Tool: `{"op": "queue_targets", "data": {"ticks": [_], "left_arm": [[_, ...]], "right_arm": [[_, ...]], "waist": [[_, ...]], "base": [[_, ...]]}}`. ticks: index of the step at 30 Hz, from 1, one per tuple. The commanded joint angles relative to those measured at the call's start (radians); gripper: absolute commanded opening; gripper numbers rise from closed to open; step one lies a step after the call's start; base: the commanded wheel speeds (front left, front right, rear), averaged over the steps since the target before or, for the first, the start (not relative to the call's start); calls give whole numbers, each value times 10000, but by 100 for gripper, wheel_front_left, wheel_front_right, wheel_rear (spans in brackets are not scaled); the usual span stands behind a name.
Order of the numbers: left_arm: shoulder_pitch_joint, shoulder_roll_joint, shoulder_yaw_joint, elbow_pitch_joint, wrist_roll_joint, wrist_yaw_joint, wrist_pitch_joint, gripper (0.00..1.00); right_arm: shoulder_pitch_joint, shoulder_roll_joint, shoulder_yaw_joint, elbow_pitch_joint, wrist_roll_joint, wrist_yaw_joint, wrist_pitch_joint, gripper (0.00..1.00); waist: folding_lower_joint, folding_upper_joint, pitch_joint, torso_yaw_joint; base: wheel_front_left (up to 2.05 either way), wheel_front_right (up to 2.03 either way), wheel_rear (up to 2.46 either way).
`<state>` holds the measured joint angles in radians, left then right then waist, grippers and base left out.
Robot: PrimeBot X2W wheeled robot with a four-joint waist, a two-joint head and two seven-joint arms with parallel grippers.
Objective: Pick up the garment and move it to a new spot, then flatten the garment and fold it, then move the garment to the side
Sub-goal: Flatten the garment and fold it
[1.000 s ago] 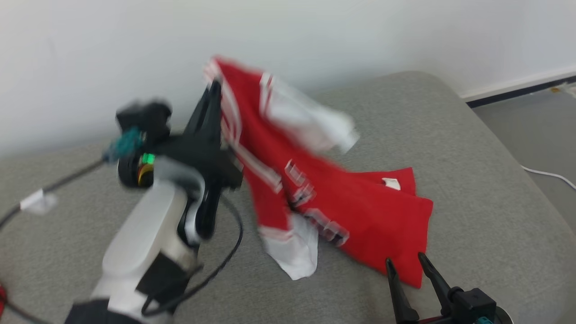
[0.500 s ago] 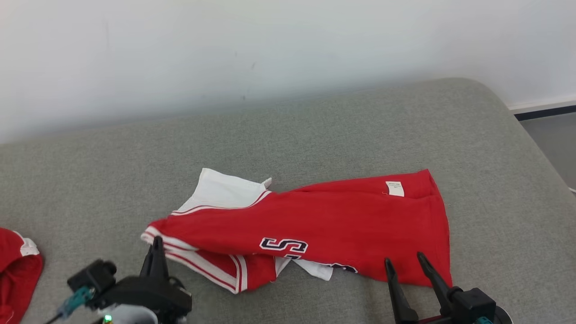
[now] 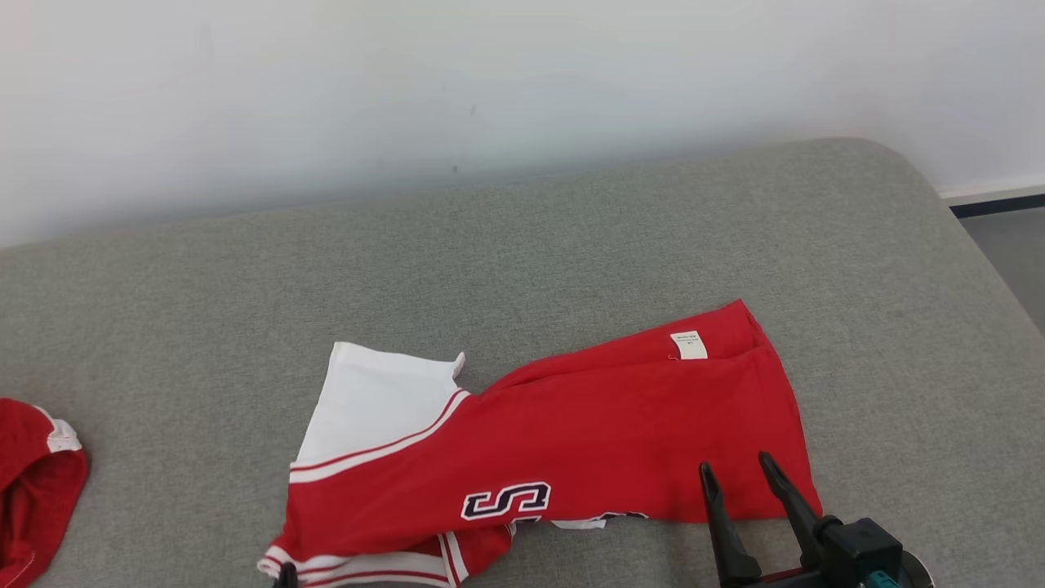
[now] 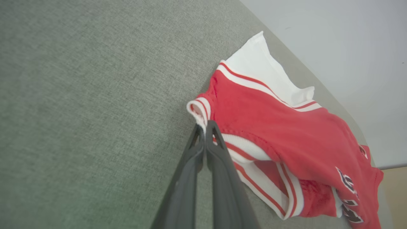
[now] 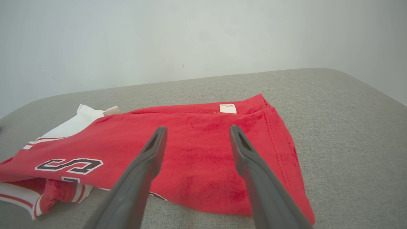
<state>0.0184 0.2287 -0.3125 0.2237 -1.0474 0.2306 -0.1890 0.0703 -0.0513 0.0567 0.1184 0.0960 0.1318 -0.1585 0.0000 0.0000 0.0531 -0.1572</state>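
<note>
Garment [image 3: 571,441] is pinched at its striped ribbed edge by the closed left gripper [image 4: 205,125], while the right gripper [image 3: 733,464] is held wide open over the red fabric.

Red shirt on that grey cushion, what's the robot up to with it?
The left gripper is shut on the striped trim of the shirt. The shirt lies rumpled on the cushion, not yet flat. The right gripper hangs open over its other end, holding nothing. Another red garment sits at the cushion's left edge.
</note>
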Motion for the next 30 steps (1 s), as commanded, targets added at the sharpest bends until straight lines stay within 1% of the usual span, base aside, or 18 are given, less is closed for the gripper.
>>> {"op": "queue_targets", "data": {"ticks": [1, 4, 5, 6, 7, 10, 12, 15, 17, 18, 19, 22, 27, 30], "left_arm": [[202, 61, -19, -88, 22, 61, 36, 0], [577, 157, -153, -448, 76, 230, 202, 0], [657, 193, -230, -525, 123, 256, 260, 9], [744, 215, -315, -570, 172, 279, 322, 44], [789, 296, -388, -611, 333, 338, 287, 100], [870, 304, -479, -669, 523, 427, 86, 100], [909, 430, -494, -644, 801, 481, -126, 100], [928, 559, -407, -669, 1399, 469, -526, 100], [864, 647, -209, -799, 2088, 406, -717, 100], [861, 611, -108, -877, 2432, 304, -744, 100], [903, 484, 346, -1202, 3312, 106, -774, 100], [1146, 109, 1029, -1682, 4667, -373, -762, 100], [1453, -703, 1986, -2023, 6238, -1296, -766, 100], [1589, -1042, 2388, -2108, 7039, -1876, -765, 100]], "right_arm": [[24, 20, -11, -40, -103, -22, 8, 100], [39, 21, -67, -39, -129, -22, 33, 100], [29, 21, -81, -33, -136, -22, 38, 100], [13, 21, -80, -27, -137, -22, 47, 100], [-1, 21, -73, -29, -140, -22, 55, 100], [-24, 20, -113, -29, -156, -22, 52, 100], [5, 21, -154, -30, -148, -22, 64, 100], [79, 20, -266, -55, -199, -22, 71, 100], [109, 21, -345, -79, -202, -22, 71, 100], [120, 21, -375, -99, -208, -22, 69, 100], [150, 20, -471, -118, -226, -22, 71, 100], [217, 21, -579, -130, -219, -22, 79, 100], [301, 21, -666, -94, -155, -22, 95, 100], [359, 21, -719, -79, -115, -22, 121, 100]], "waist": [[0, 0, -13, 43], [0, 0, -56, 137], [0, 0, -75, 171], [0, 0, -108, 196], [0, 0, -138, 217], [0, 0, -253, 278], [0, 0, -349, 317], [0, 0, -475, 392], [0, 0, -546, 466], [0, 0, -578, 505], [0, 0, -659, 596], [0, 0, -789, 710], [0, 0, -1002, 846], [0, 0, -1105, 920]], "base": [[0, 0, 0], [0, 0, 0], [0, 0, 0], [0, 0, 0], [0, 0, 0], [0, 0, 0], [0, 0, 0], [0, 0, 0], [0, 0, 0], [0, 0, 0], [0, 0, 0], [0, 0, 0], [0, 0, 0], [0, 0, 0]]}}
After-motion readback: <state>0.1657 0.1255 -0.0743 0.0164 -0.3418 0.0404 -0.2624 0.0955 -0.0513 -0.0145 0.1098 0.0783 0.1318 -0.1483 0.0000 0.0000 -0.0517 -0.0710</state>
